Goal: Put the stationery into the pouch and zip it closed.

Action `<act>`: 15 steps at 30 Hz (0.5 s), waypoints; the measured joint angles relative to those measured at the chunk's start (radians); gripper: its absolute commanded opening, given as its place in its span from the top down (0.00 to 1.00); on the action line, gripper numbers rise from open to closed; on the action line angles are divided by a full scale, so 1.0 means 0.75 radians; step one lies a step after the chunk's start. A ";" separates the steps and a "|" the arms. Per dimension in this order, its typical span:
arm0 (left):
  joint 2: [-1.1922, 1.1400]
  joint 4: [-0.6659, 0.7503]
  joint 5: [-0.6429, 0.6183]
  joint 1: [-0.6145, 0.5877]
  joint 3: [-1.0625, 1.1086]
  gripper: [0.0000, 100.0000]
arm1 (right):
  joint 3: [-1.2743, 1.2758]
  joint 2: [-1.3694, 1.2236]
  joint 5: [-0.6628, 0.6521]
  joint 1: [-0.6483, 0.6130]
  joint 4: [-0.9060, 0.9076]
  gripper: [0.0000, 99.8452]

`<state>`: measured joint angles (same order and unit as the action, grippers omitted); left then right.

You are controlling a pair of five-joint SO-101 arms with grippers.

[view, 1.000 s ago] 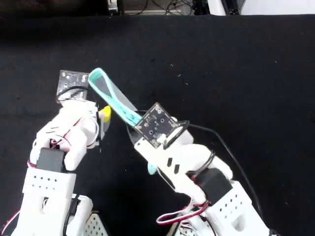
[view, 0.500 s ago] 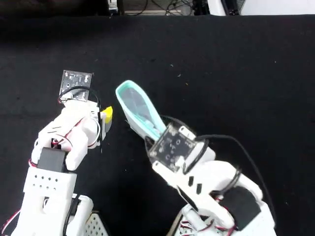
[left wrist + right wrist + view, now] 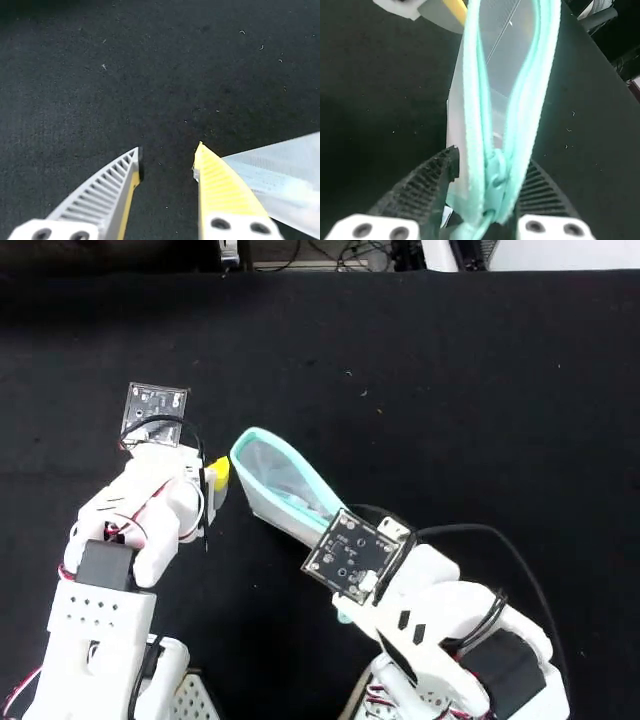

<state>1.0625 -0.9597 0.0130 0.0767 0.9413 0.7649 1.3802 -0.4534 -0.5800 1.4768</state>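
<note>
The translucent mint-zipped plastic pouch [image 3: 272,478] looks light and floppy; right gripper [image 3: 490,165] pinches its stiffer zip end, left gripper [image 3: 167,155] gapes empty.

Clear pouch [image 3: 275,478] with mint-green trim, black table [image 3: 480,390], yellow ribbed fingers [image 3: 220,187]

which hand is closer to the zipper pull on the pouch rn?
Right. The right hand grips the pouch at the zipper pull, with a finger on each side of it. The left hand sits open beside the pouch's far, open end.
</note>
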 measured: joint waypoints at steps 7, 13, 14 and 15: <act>0.000 -0.184 0.000 -0.004 -0.074 0.81 | 0.155 0.000 0.014 0.008 -0.354 0.99; 0.000 -0.372 0.002 -0.004 -0.227 0.81 | 0.299 -0.014 0.096 0.008 -0.714 0.99; 0.000 -0.385 0.016 -0.004 -0.239 0.81 | 0.303 -0.041 0.113 0.008 -0.755 0.99; 0.000 -0.389 0.027 -0.004 -0.241 0.81 | 0.303 -0.065 0.129 0.008 -0.788 0.99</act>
<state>1.0625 -1.2513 0.0330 0.0736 0.7603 0.9920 1.3311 -0.3567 -0.5738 0.8861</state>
